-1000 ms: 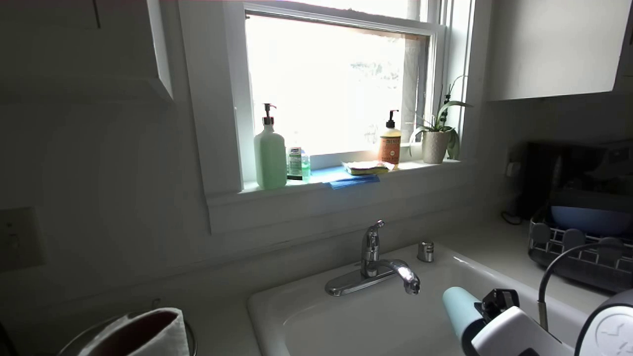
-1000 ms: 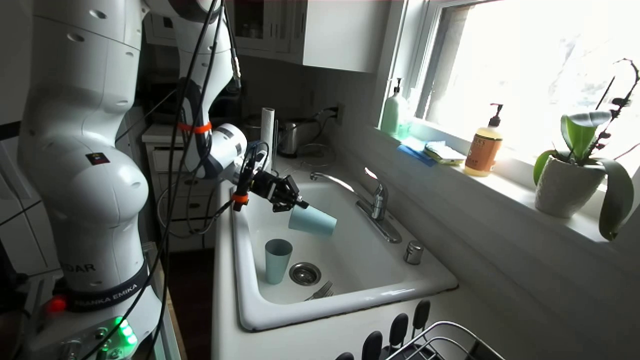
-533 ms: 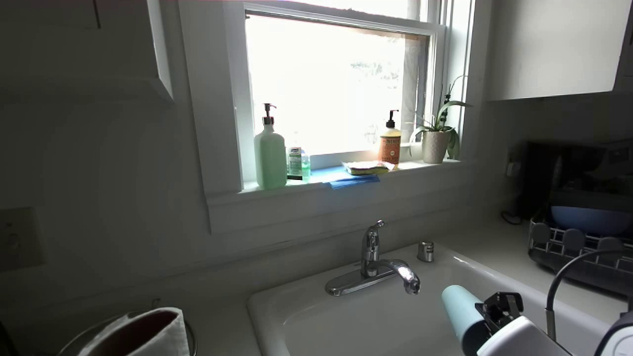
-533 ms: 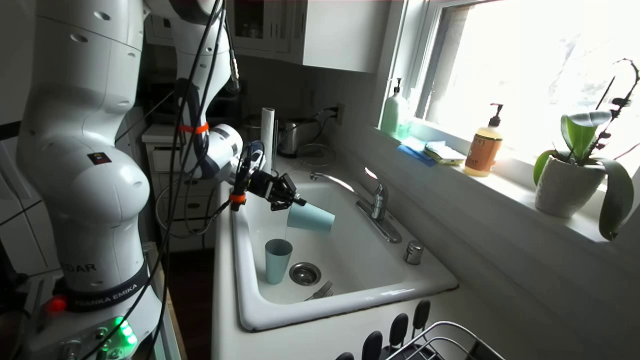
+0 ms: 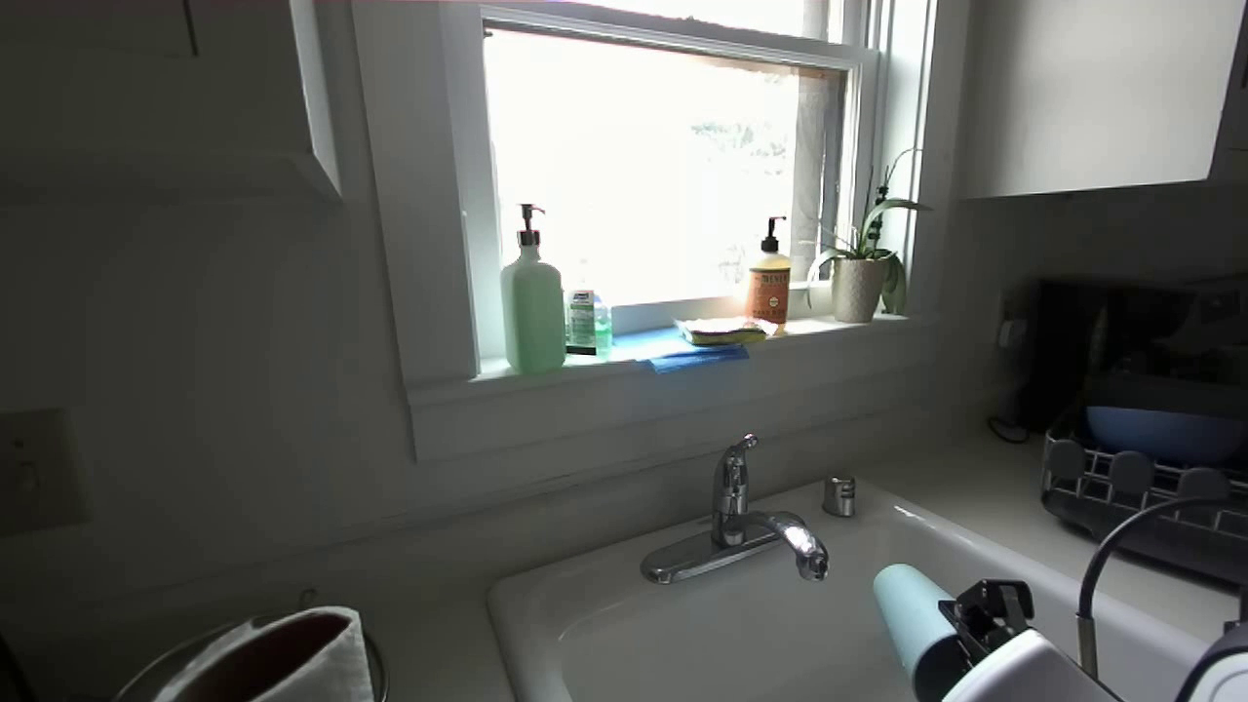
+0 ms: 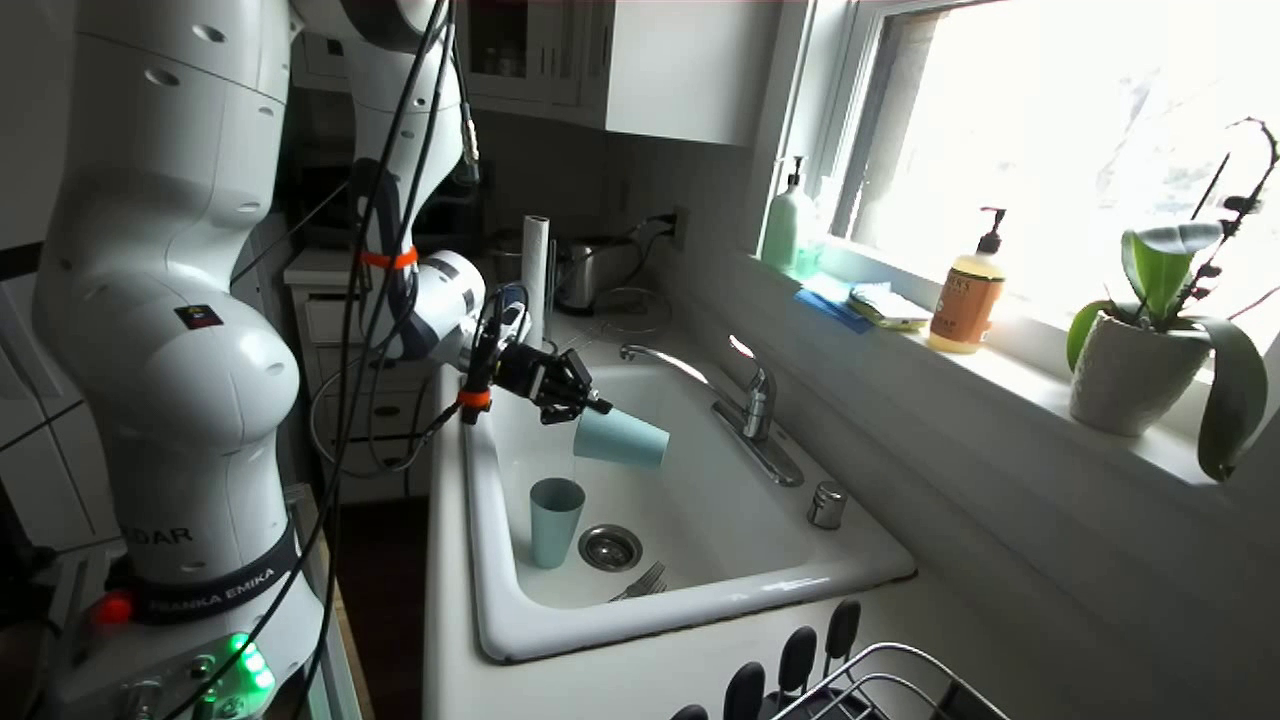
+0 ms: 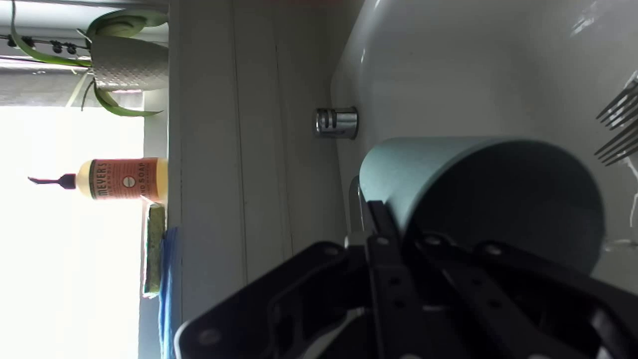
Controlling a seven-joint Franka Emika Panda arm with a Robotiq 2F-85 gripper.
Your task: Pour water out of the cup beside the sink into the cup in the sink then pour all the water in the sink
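A light blue cup point(image 6: 622, 438) is held over the sink point(image 6: 700, 612), tilted past level. Its dark mouth faces back toward the gripper and slightly down. It also shows in an exterior view point(image 5: 912, 614) and in the wrist view point(image 7: 423, 164). My gripper point(image 6: 598, 405) is shut on the cup's wall at the rim; in the wrist view the gripper point(image 7: 401, 232) has one finger outside and one inside. A second light blue cup point(image 6: 556, 525) stands upright in the sink, below and left of the held cup's mouth. A faint thin stream falls between them. The water levels are hidden.
The chrome faucet point(image 6: 745, 405) stands at the sink's back rim, near the held cup. A drain point(image 6: 610, 548) and forks point(image 6: 642, 582) lie by the standing cup. A dish rack point(image 6: 860, 680) is on the counter. Soap bottles point(image 6: 968, 295) and a potted plant point(image 6: 1140, 370) line the windowsill.
The gripper and held cup have shifted slightly left and up in an exterior view, with a little more tilt. A thin stream appeared half a second ago and looks fainter now.
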